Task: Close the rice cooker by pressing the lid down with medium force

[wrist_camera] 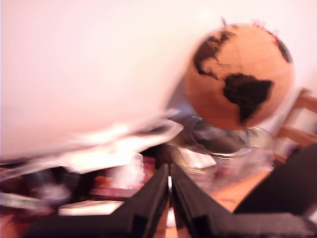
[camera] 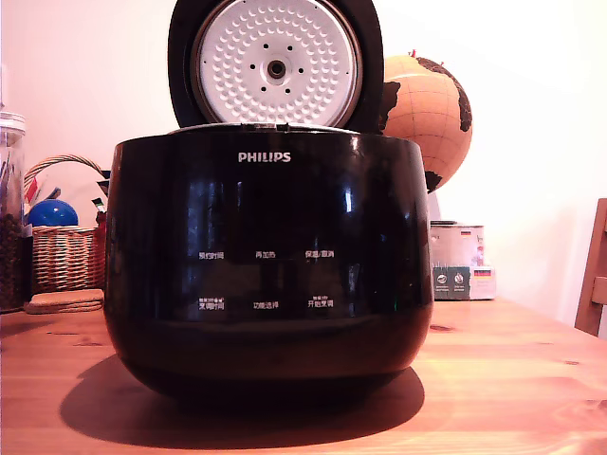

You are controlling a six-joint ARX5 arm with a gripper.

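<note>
The glossy black rice cooker with its white PHILIPS logo stands on the wooden table, filling the middle of the exterior view. Its lid is raised upright behind the body, and the silver-white dimpled inner disc faces the camera. My gripper does not appear in the exterior view. In the blurred wrist view, my gripper has its two dark fingers pressed together at the tips with nothing between them. It points toward the tan globe. A dark mass lies beside the fingers; I cannot tell what it is.
The tan globe stands behind the cooker at the exterior view's right, above a small box. At the left are a wicker basket with a blue ball and a glass jar. A wooden chair edges the right.
</note>
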